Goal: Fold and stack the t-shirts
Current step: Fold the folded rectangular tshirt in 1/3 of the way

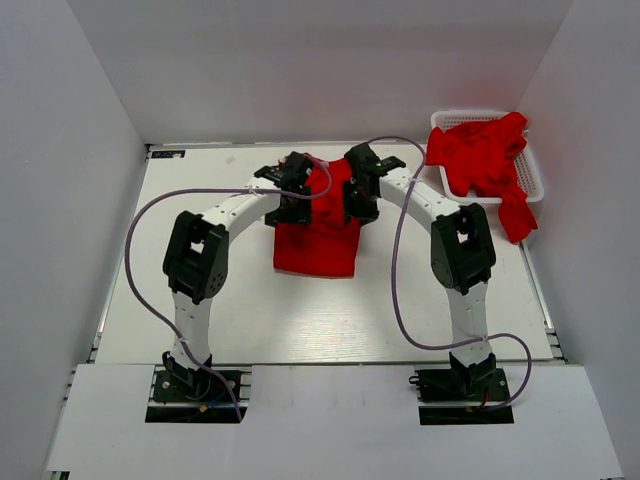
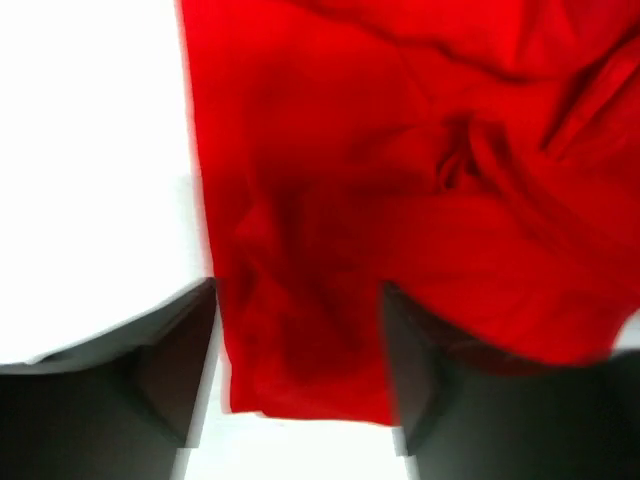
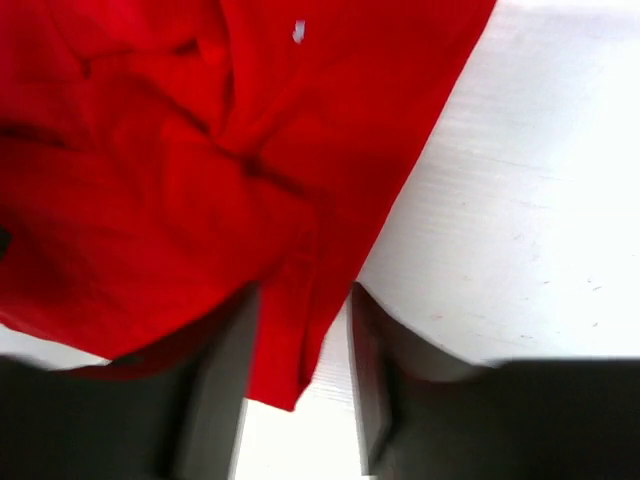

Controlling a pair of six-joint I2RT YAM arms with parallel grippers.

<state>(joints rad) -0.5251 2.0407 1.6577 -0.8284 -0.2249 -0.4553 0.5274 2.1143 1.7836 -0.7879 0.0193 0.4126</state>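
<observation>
One red t-shirt (image 1: 318,245) lies partly folded on the white table in the middle. It fills most of the left wrist view (image 2: 400,180) and the left half of the right wrist view (image 3: 150,170). My left gripper (image 1: 290,210) is over its far left part, with the jaws apart and red cloth between the fingers (image 2: 300,340). My right gripper (image 1: 358,207) is over its far right edge, with the jaws apart around a strip of the shirt's edge (image 3: 300,340); white table shows beside that strip. More red t-shirts (image 1: 482,155) are heaped in the basket, and one hangs over its front side.
A white lattice basket (image 1: 537,180) stands at the back right corner. White walls close in the back and both sides. Purple cables loop from each arm over the table (image 1: 250,320). Both wrist views are blurred.
</observation>
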